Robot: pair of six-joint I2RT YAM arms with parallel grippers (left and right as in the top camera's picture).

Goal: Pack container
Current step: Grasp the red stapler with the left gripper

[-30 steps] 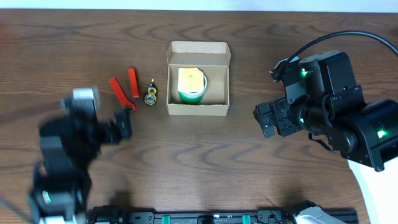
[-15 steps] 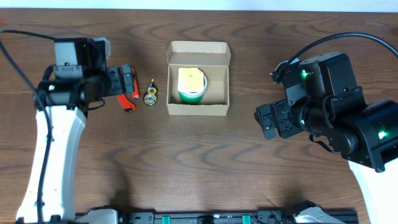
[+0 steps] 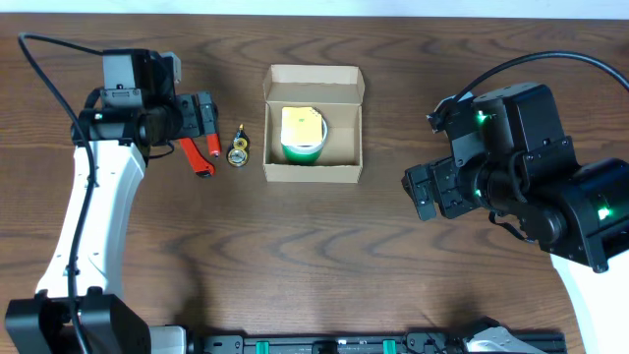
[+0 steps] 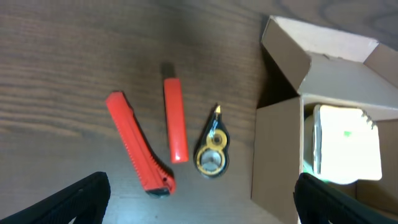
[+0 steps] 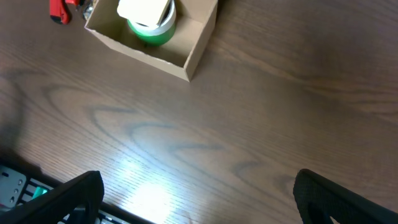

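The container (image 3: 314, 174) is a small tan cardboard box, open, its flap folded back at the far side. A green roll with a pale yellow top (image 3: 302, 133) lies inside. Left of the box lie a red utility knife (image 3: 197, 160), a red stick (image 3: 212, 147) and a small yellow-and-black tape dispenser (image 3: 237, 150). My left gripper (image 3: 201, 116) is open and empty, above the red tools. The left wrist view shows the knife (image 4: 134, 144), stick (image 4: 175, 121), dispenser (image 4: 211, 152) and box (image 4: 277, 149) between the open jaws (image 4: 199, 208). My right gripper (image 3: 421, 192) is open and empty, right of the box.
The right wrist view shows the box (image 5: 140, 53) with the roll (image 5: 148, 15) at the top left and bare wood table between the open jaws (image 5: 199, 202). A black rail (image 3: 324, 344) runs along the table's front edge.
My left arm has swung from the front left to the back and rightward, and now hovers over the red tools. The right arm and the objects have not moved.
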